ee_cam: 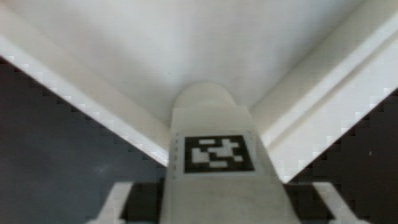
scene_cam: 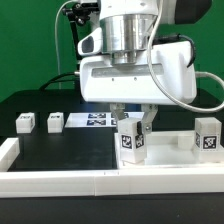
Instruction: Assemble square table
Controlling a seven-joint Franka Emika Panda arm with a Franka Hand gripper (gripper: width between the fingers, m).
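While hanging low over the black desk [scene_cam: 60, 150] at centre frame, pinches a leg [scene_cam: 130, 143] in the end effector [scene_cam: 133, 128], jaws neither spread wide nor pressed together but closed on the leg's upper part. Holds the leg upright, tag toward the exterior camera, at the nine-o'clock end of the panel [scene_cam: 172, 134]. Shows the panel flat on the desk at four o'clock in the exterior view, rimmed side up, just beside the rail [scene_cam: 60, 181]. Shows a second leg [scene_cam: 207, 138] upright at the panel's three-o'clock end, well apart from the held one, tag likewise forward. Shows a third leg [scene_cam: 25, 122] and a fourth leg [scene_cam: 54, 122] on the desk at nine o'clock, near each other but not touching, clear of the panel. Shows the marker board [scene_cam: 95, 120] flat at ten o'clock from the held leg, just beside the fourth leg. Traces the rail along the six-o'clock edge, with a turn toward the back at eight o'clock. Through the wrist camera, looks down the length of the leg [ee_cam: 217, 120], tag toward the lens, in the corner of the panel [ee_cam: 196, 40] between two converging rims, dark desk beyond both. Cannot tell whether the leg's far end touches the panel.
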